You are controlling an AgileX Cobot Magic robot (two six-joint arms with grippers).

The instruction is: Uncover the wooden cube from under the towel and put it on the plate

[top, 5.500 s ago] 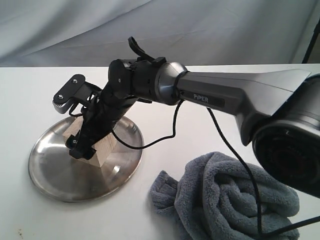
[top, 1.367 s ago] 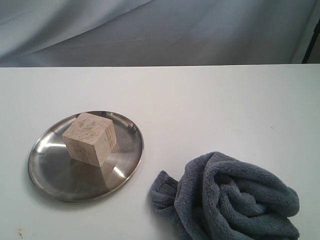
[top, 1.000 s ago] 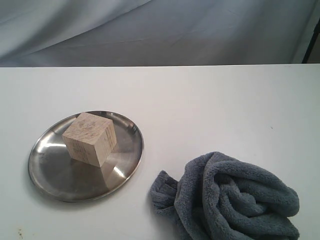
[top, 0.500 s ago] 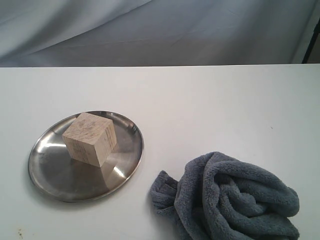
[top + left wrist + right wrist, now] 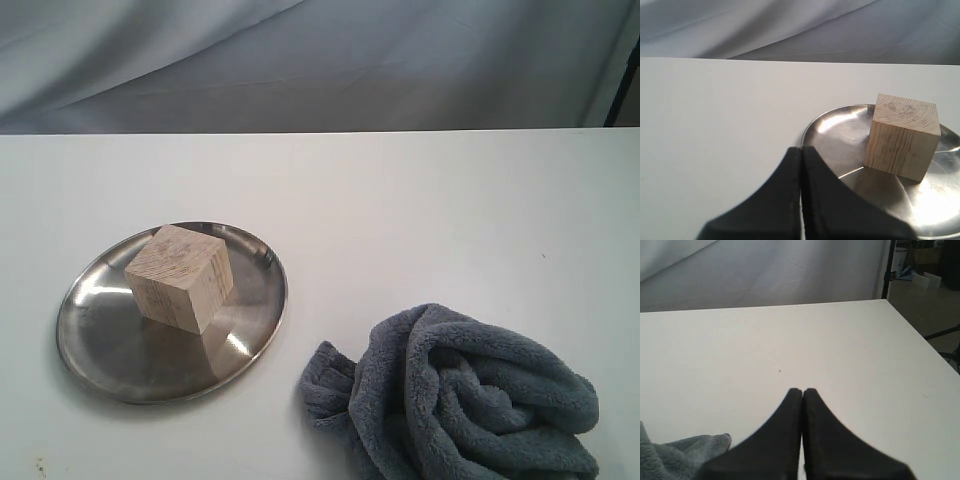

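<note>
While the wooden cube (image 5: 180, 277) sits flat on the steel plate (image 5: 105, 352), a little off centre toward the far rim, the towel (image 5: 470, 400) lies bunched in a heap on the white table (image 5: 420, 210), apart from the plate and to its right in the exterior view; nothing covers the cube. Neither arm appears in that view. The left hand (image 5: 801, 167), its two fingers pressed together and holding nothing, points toward the plate's rim, with the cube just beyond on the dish; the right hand (image 5: 802, 405), likewise closed and empty, faces bare table with only a corner of towel at the edge of its camera's sight. Of the two, the left is plainly nearer the cube, which, being a cube, offers no long axis to line up on. By this showing the task looks complete, and any coming move would call only for keeping clear of the plate
</note>
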